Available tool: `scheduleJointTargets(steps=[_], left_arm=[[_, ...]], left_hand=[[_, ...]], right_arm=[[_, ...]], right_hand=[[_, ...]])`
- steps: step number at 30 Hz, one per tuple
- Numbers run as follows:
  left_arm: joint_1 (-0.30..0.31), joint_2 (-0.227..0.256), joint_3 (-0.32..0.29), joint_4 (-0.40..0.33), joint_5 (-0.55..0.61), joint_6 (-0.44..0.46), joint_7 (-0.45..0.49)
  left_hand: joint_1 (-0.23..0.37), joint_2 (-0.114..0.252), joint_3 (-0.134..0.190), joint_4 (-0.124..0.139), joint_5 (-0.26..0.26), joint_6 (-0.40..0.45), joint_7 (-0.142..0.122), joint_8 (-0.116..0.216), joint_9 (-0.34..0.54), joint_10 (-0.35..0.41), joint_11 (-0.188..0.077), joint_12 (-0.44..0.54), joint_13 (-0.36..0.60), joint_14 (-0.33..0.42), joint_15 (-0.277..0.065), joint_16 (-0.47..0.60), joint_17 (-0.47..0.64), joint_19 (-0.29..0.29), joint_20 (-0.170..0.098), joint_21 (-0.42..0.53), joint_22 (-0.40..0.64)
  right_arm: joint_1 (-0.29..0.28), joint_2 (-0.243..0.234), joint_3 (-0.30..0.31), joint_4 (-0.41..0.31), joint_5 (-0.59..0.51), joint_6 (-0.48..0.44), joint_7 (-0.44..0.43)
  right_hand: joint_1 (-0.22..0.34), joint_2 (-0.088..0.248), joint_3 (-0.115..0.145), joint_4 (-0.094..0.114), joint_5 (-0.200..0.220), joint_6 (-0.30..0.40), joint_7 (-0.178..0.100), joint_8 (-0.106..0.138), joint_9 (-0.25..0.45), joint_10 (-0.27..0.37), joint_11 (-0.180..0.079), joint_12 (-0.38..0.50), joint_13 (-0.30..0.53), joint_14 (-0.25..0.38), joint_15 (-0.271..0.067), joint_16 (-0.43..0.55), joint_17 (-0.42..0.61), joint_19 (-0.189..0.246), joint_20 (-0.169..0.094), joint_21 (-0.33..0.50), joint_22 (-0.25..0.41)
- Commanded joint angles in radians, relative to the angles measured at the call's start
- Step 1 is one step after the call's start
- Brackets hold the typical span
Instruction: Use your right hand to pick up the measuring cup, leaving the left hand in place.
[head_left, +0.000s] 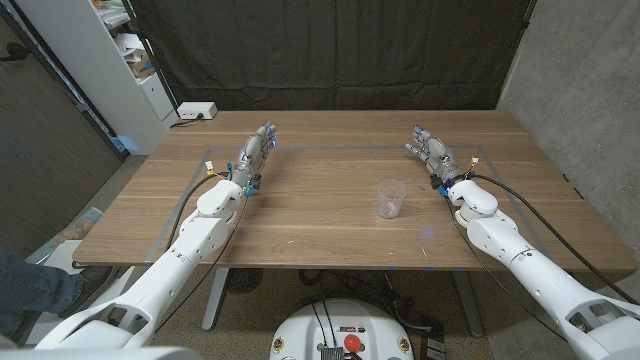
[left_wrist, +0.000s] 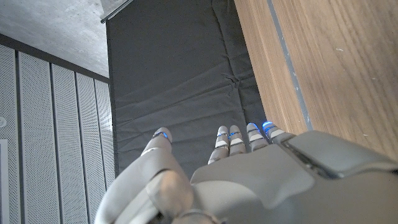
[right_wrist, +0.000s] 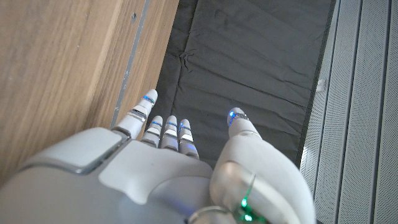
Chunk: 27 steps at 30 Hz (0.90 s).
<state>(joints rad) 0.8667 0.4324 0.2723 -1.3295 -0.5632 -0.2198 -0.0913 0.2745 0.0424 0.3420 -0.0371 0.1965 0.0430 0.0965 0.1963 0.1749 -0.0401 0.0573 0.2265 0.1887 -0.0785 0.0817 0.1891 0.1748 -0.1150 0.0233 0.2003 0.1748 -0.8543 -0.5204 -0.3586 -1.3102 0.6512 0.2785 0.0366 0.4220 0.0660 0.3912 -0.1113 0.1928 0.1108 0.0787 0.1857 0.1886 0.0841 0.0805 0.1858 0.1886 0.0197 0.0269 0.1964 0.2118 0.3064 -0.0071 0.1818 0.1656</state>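
A clear plastic measuring cup (head_left: 391, 198), round and tapered, stands upright on the wood-grain bench (head_left: 330, 225), right of centre. The right hand (head_left: 431, 150), grey and segmented, is released with fingers spread, just beyond the cup on its right. The left hand (head_left: 256, 152) is likewise released, well apart on the left.

Setting: a robotics lab or test room. Indicators: a wooden counter (head_left: 330, 215) with taped boundary lines, a black curtain (head_left: 330, 50) hung as a backdrop, a bare concrete wall (head_left: 575, 70), a white shelf unit (head_left: 120, 60), and a power strip (head_left: 195, 111) at the counter's far edge.
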Motion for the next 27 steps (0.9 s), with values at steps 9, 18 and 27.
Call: scheduleJointTargets(steps=[9,18,27], left_arm=[[0.024,-0.036,-0.054,-0.027,0.043,0.031,-0.028],[0.028,-0.037,-0.059,-0.037,0.053,0.041,-0.027],[0.030,-0.030,-0.058,-0.055,0.064,0.051,-0.025]], left_hand=[[0.012,0.003,0.005,-0.008,0.003,0.001,0.001,-0.001,0.003,0.004,-0.001,0.003,0.004,-0.003,-0.004,0.005,0.005,-0.010,0.004,0.002,0.004],[0.013,0.004,0.005,-0.009,0.003,0.003,0.000,-0.002,0.003,0.005,-0.001,0.003,0.004,-0.002,-0.003,0.004,0.005,-0.011,0.005,0.001,0.004],[0.013,0.005,0.005,-0.011,0.002,0.004,0.001,-0.003,0.003,0.006,-0.001,0.002,0.005,-0.001,-0.004,0.004,0.005,-0.012,0.006,0.001,0.004]], right_arm=[[-0.025,-0.012,0.014,-0.022,-0.006,0.019,-0.002],[-0.048,-0.024,0.021,-0.036,-0.010,0.036,-0.003],[-0.069,-0.025,0.030,-0.041,-0.011,0.061,-0.012]], right_hand=[[0.018,0.003,0.004,-0.010,0.003,0.008,-0.001,0.010,0.003,0.006,-0.004,0.009,0.004,0.005,0.005,0.009,0.001,0.001,0.004,0.004,0.004],[0.023,0.001,0.004,-0.015,0.003,0.009,-0.004,0.010,0.003,0.006,-0.006,0.009,0.004,0.004,0.003,0.008,0.000,-0.001,0.002,0.004,0.004],[0.032,-0.003,0.002,-0.024,0.002,0.022,-0.014,0.015,0.003,0.021,-0.015,0.015,0.004,0.018,-0.010,0.012,-0.003,-0.004,-0.002,0.005,0.004]])
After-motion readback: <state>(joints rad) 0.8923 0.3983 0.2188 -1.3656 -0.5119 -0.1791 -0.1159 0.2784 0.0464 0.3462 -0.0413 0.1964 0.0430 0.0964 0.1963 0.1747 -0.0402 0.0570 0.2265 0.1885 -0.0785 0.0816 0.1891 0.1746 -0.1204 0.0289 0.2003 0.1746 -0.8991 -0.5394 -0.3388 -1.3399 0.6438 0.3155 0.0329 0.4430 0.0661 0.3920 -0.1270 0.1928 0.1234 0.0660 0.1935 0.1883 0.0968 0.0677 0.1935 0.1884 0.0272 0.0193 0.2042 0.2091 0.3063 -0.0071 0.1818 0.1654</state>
